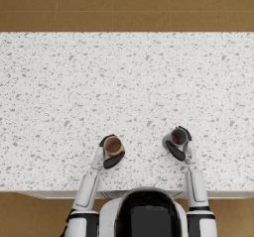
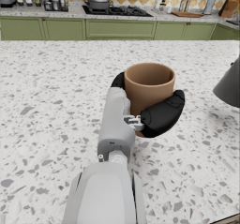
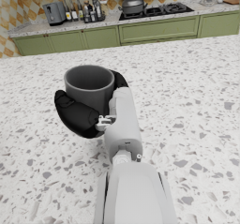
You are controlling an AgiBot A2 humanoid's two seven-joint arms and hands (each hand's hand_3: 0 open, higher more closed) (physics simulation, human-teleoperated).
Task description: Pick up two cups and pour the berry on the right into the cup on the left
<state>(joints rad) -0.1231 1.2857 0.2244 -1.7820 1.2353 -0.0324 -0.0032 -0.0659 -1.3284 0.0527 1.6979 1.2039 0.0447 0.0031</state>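
Speckled worktop (image 1: 124, 82): my left robot hand (image 1: 110, 156) grips the brown cup (image 1: 113, 145), my right robot hand (image 1: 177, 149) the grey cup (image 1: 177, 138) holding the berry (image 1: 175, 141) — tip too fast and I judge it bounces out, missing.

Two cups: one brown cup (image 1: 113, 146) and one grey cup (image 1: 178, 137). One red berry (image 1: 175, 141), down inside the grey cup. Two dark hands: one left hand (image 1: 110, 154), one right hand (image 1: 177, 146). Two white arms. One speckled stone counter (image 1: 127, 82). Far behind, one stove (image 3: 154, 7), one pot (image 3: 133, 5), one row of green cupboards (image 3: 117, 33).
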